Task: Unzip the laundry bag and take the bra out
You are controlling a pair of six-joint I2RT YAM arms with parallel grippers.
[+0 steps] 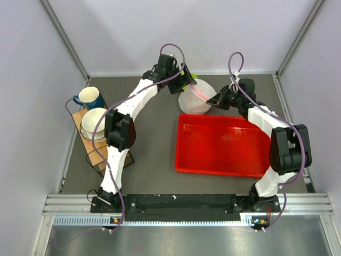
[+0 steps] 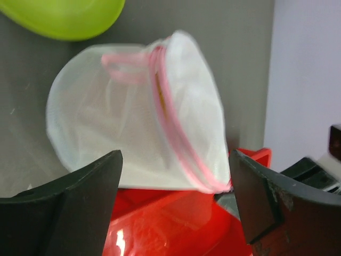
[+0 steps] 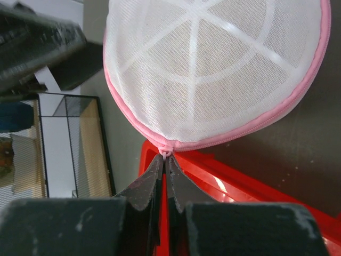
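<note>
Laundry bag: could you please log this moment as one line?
laundry bag: at far edge of red tray | right hand: shut on pink trim | left hand: open

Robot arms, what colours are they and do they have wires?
Both look alike. The left arm and right arm have white tube-shaped links and chunky black joints. A thin purple cable loops along each. The left end effector and right end effector each have two black wedge-shaped fingers, a little scuffed.

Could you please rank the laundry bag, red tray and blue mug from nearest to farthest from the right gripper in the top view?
1. Laundry bag, its edge pinched in the right gripper's jaws.
2. Red tray, just toward the bases.
3. Blue mug, far left.
</note>
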